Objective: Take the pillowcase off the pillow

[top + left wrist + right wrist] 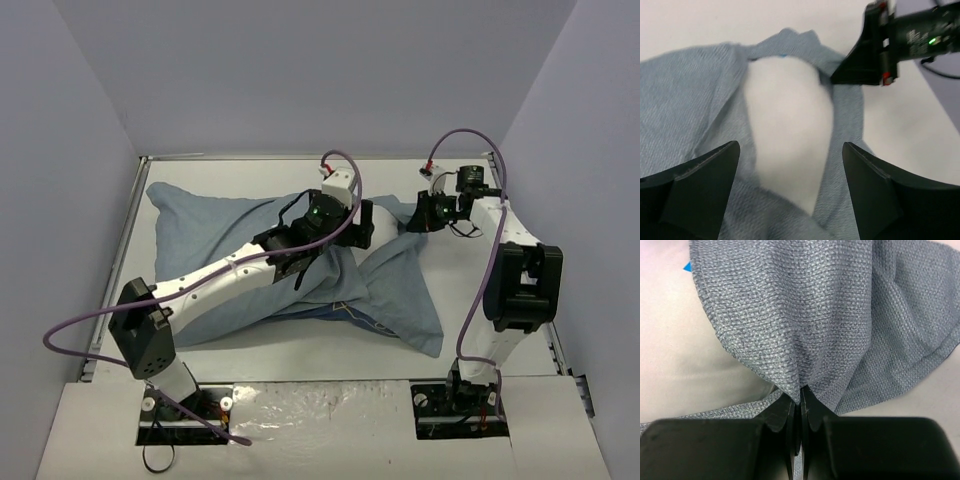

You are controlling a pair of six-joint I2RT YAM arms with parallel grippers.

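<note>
Blue pillowcase [805, 325] cloth is pinched tight between the right fingers [786, 417]. The left fingers [705, 180] are spread wide, with the white pillow [787, 115] showing between them.

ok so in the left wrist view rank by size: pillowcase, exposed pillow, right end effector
1. pillowcase, largest
2. exposed pillow
3. right end effector, smallest

Lab robot cell: blank walls [300, 70] around white table [300, 348].
</note>
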